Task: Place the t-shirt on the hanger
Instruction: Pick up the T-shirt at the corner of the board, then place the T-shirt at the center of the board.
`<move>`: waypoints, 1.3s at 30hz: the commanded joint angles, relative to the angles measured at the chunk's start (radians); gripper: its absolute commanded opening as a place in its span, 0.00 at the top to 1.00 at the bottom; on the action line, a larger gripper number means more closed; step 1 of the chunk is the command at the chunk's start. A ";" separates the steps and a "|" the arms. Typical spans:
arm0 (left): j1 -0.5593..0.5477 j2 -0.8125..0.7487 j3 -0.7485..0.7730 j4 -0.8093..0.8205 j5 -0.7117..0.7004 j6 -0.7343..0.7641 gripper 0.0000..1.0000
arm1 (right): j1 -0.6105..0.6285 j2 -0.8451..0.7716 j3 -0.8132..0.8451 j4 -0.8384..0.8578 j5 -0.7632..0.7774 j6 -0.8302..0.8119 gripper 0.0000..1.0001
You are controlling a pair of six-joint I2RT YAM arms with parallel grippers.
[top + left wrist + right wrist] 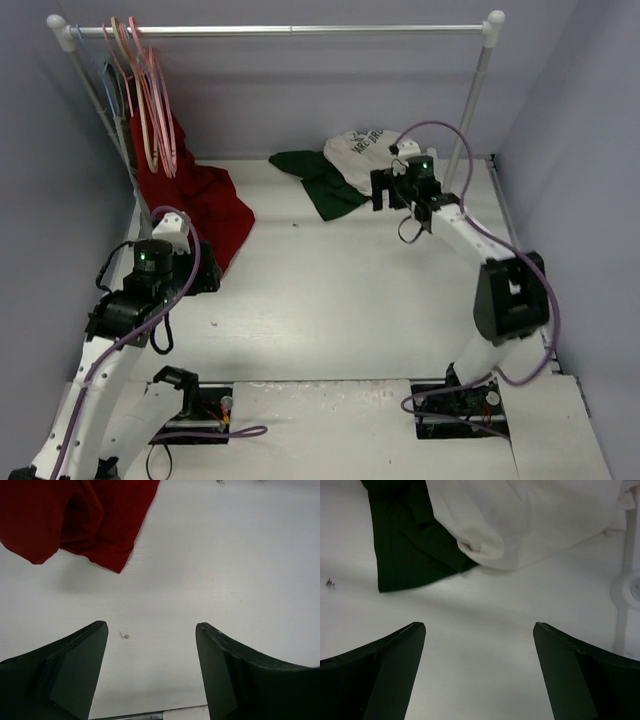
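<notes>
The t-shirt point(335, 165), white with dark green sleeves, lies crumpled at the back of the table. In the right wrist view its white body point(530, 520) and a green sleeve point(405, 545) lie just beyond my fingers. My right gripper point(479, 630) is open and empty over bare table, just in front of the shirt; it also shows in the top view point(388, 190). Pink hangers point(150, 100) hang at the left end of the rail. My left gripper point(151, 627) is open and empty over the table near the red garment point(85, 515).
A white clothes rail point(290, 30) spans the back on two posts; its right post point(468, 110) stands close beside my right gripper and shows in the right wrist view point(626, 580). The red garment point(195, 200) hangs at the left with a blue-grey hanger point(115, 80). Walls enclose three sides.
</notes>
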 commanded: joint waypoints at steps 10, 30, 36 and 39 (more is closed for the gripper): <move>-0.011 0.049 0.099 -0.132 0.128 -0.133 0.29 | 0.026 0.621 0.602 0.094 -0.053 -0.059 0.13; -0.013 0.202 0.170 -0.002 0.096 -0.084 0.29 | 0.270 -0.203 0.422 0.013 -0.059 -0.239 1.00; -0.013 0.250 0.121 0.073 0.123 -0.093 0.29 | 0.273 -0.722 -0.031 -0.261 0.058 -0.038 0.66; -0.014 0.276 0.082 0.107 0.137 -0.104 0.29 | 0.273 -0.886 -0.119 -0.448 0.166 0.067 0.11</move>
